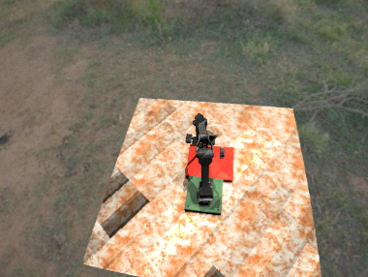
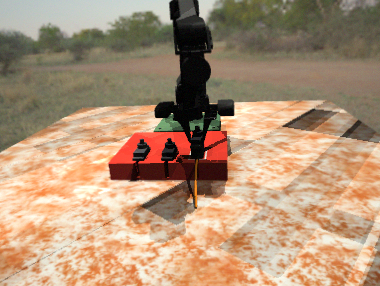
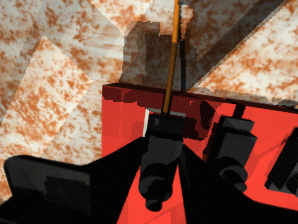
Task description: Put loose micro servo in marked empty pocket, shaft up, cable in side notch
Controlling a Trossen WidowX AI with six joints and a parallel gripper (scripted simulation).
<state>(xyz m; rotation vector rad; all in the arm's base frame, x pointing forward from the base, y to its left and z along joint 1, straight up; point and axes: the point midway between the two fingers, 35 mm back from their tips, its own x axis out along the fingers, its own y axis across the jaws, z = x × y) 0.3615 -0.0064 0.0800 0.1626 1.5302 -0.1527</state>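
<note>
pocket: hidden under micro servo (image 3: 162, 145) | cable (image 3: 171, 55): cut by wrist-view top edge | ears: unclear

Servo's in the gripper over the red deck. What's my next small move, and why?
Probably ease straight down a little. The gripper is shut on the servo, which sits at the pocket near the end of the red deck with its cable hanging over the deck's side; whether it is fully seated can't be told.

Red deck (image 2: 150, 167), black servo (image 3: 162, 150) w/ orange cable (image 3: 171, 60), rust-mottled table (image 2: 75, 225).
</note>
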